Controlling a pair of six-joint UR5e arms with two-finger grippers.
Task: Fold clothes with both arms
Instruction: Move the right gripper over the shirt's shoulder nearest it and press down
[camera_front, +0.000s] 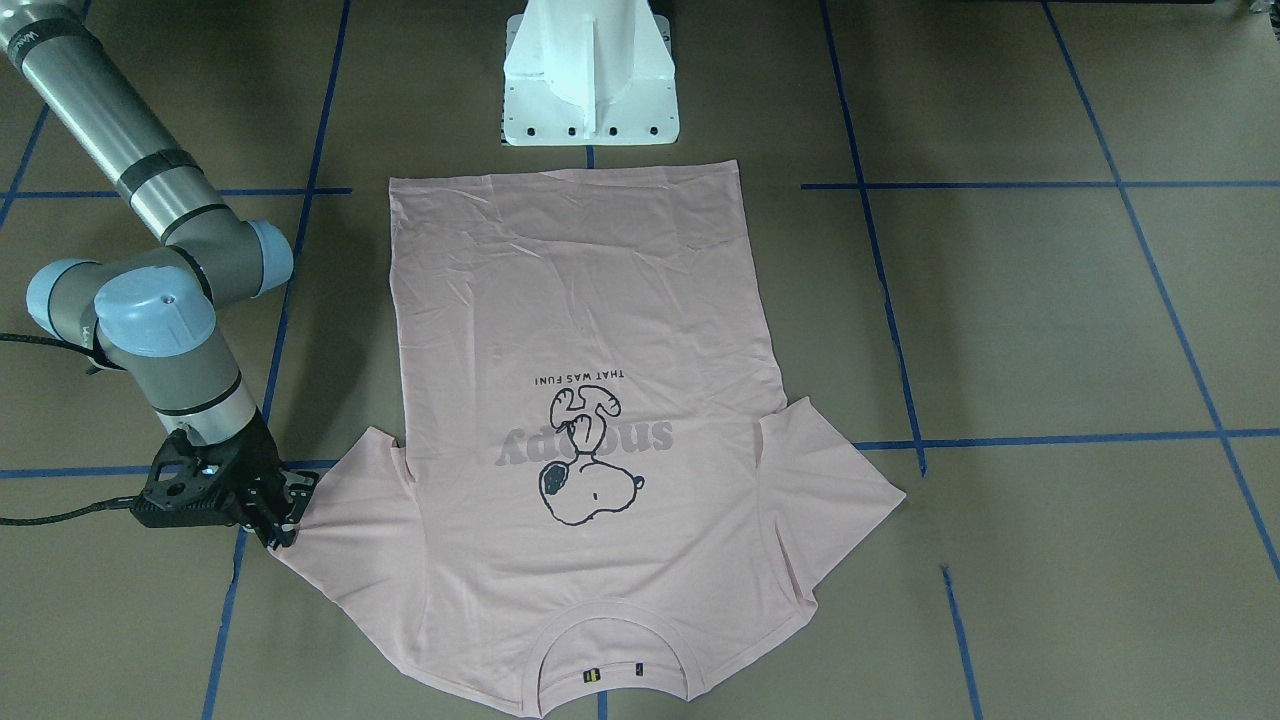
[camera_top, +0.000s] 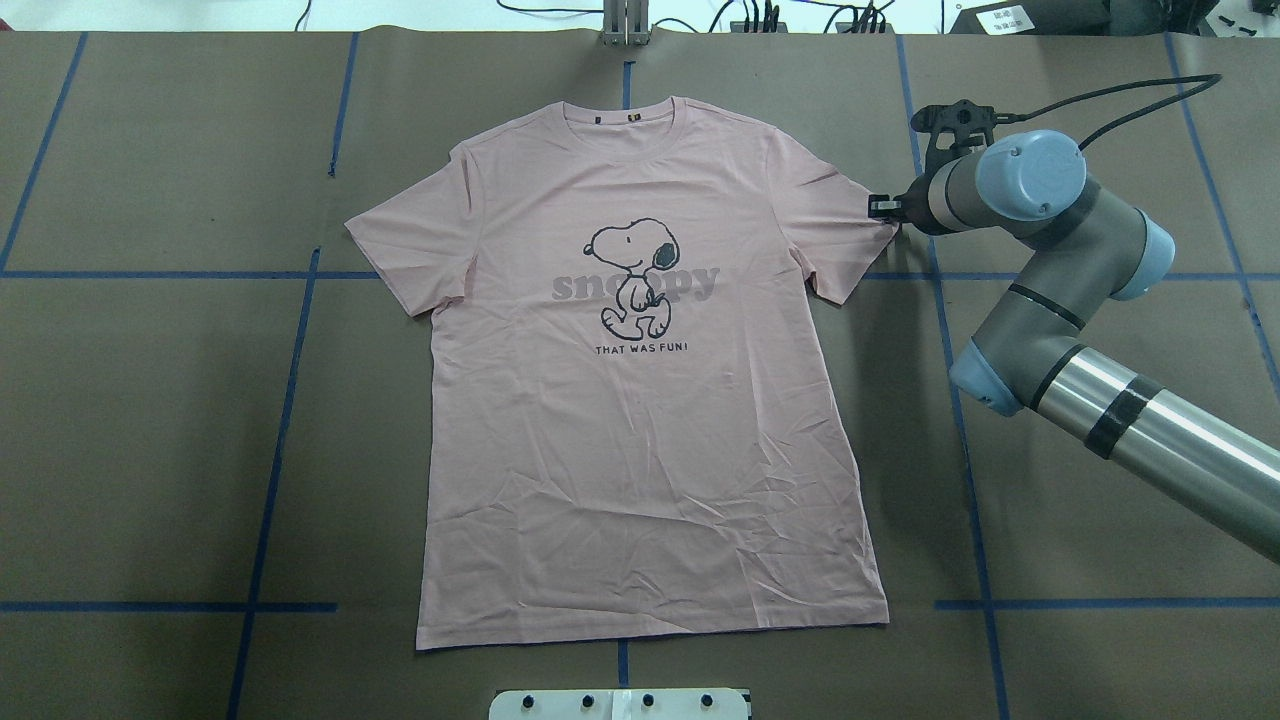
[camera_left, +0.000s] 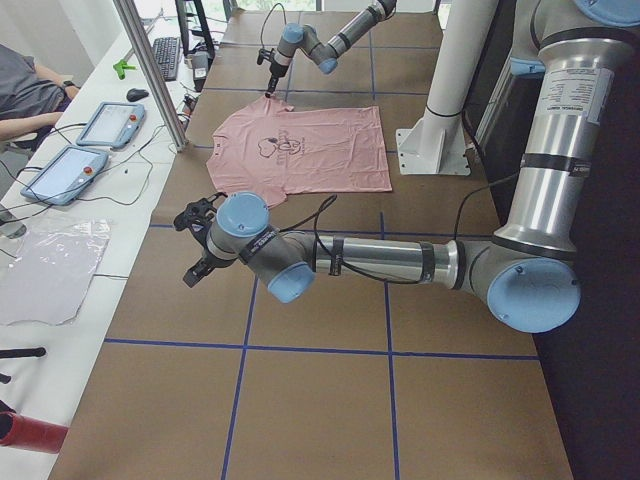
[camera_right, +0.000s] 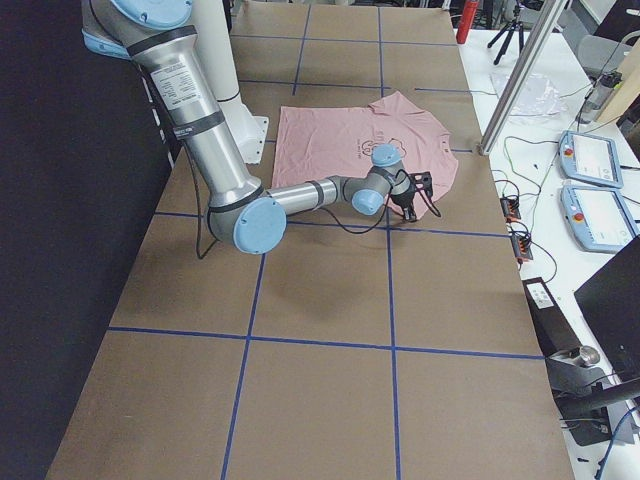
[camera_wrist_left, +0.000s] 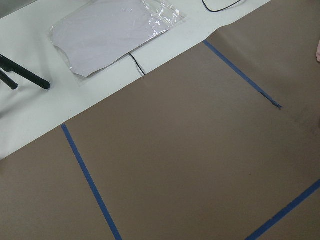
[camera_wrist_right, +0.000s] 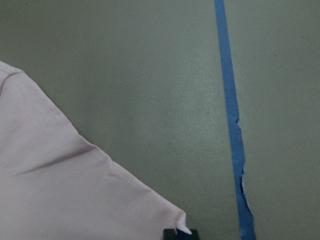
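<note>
The pale pink T-shirt (camera_top: 640, 430) lies flat and face up on the brown table, collar at the far edge and hem toward the robot's base. My right gripper (camera_top: 882, 207) points down at the tip of the shirt's right-hand sleeve (camera_front: 330, 520). In the right wrist view the sleeve corner (camera_wrist_right: 165, 220) curls against one black fingertip (camera_wrist_right: 179, 234), so the gripper looks shut on it. My left gripper (camera_left: 195, 250) hovers over bare table well off the shirt's left side. It shows only in the left side view, and it is open.
The white pedestal base (camera_front: 588, 75) stands just behind the hem. Blue tape lines (camera_top: 290, 400) cross the table. A white bench beside the table holds a clear plastic bag (camera_wrist_left: 115, 30) and tablets (camera_left: 105, 125); a person (camera_left: 25, 90) sits there.
</note>
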